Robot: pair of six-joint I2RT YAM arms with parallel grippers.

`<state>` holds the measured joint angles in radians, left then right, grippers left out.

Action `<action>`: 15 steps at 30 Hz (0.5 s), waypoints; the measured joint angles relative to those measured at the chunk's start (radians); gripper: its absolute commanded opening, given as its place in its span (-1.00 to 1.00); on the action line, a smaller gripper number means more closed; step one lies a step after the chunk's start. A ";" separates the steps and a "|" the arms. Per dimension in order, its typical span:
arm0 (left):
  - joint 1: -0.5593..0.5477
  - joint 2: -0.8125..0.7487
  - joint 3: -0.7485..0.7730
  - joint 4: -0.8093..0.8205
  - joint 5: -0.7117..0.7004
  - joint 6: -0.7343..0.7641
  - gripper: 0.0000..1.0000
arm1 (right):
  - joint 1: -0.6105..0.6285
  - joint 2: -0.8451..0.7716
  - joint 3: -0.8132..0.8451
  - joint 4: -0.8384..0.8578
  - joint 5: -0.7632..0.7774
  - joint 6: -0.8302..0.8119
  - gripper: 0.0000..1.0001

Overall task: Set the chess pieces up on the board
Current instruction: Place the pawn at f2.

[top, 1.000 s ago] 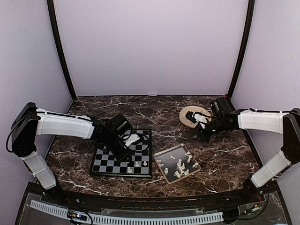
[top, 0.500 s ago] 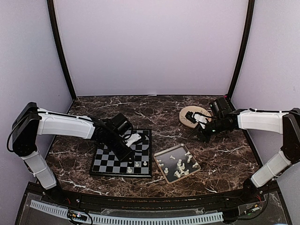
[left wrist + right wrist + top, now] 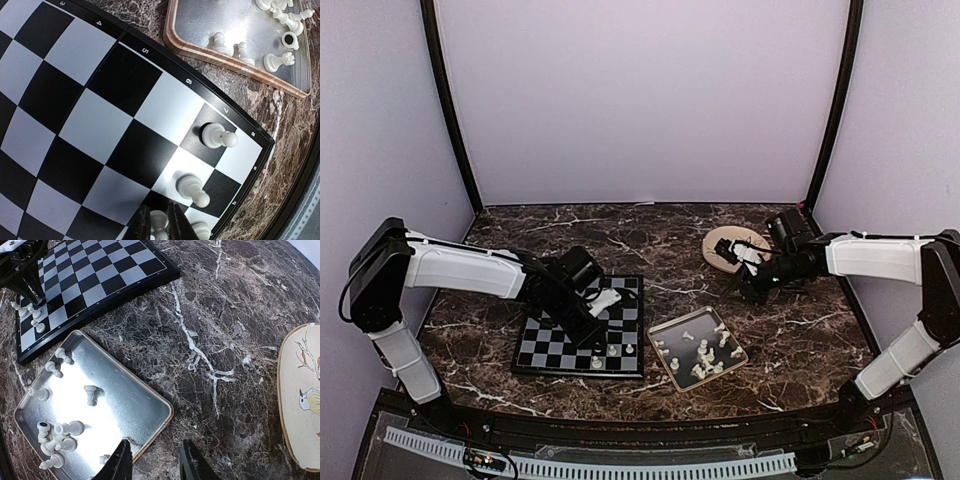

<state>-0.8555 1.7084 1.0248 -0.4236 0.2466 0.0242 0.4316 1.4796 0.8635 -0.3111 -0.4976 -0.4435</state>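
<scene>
**Top view:** One board (image 3: 565, 340) lies near the bench's near edge, left of centre. One metal tray (image 3: 672, 375) sits just beside its right side, and one plate (image 3: 718, 245) lies toward the far right corner. The left gripper (image 3: 595, 330) is low over the board's near right corner, where three pieces (image 3: 612, 350) show. The right gripper (image 3: 752, 285) hovers between plate and tray.

**Left wrist:** Four pieces stand in that corner, all upright. One is a pawn (image 3: 160, 229) with the gripper's fingers (image 3: 142, 225) drawn in close on either side, opening to let it go.

**Right wrist:** The right gripper's jaws are partly open and empty, above the tray's rim. The tray holds about eleven pieces. Some stand and several lie clumped in one corner, so the count is not sure.

**Handling:** The pieces look like small, hard, smooth plastic. They are probably very light and quick to tip or roll. The safest hold is likely from straight above, at the neck under the head. The ones lying down would need a pinch across the body.
</scene>
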 measured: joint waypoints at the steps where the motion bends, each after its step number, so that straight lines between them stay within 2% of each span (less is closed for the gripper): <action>1: 0.000 0.000 -0.001 0.000 0.000 0.000 -0.61 | 0.000 0.002 0.000 0.000 0.000 0.000 -0.32; 9: 0.000 0.000 -0.005 0.003 -0.003 -0.005 -0.45 | 0.000 0.003 0.000 -0.002 -0.001 0.000 -0.31; 15: 0.000 -0.015 0.000 -0.003 -0.036 -0.004 -0.25 | 0.000 0.016 0.047 -0.061 -0.004 -0.009 -0.29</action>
<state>-0.8555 1.6932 1.0245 -0.4271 0.2108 0.0204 0.4320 1.4960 0.9100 -0.3721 -0.5014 -0.4522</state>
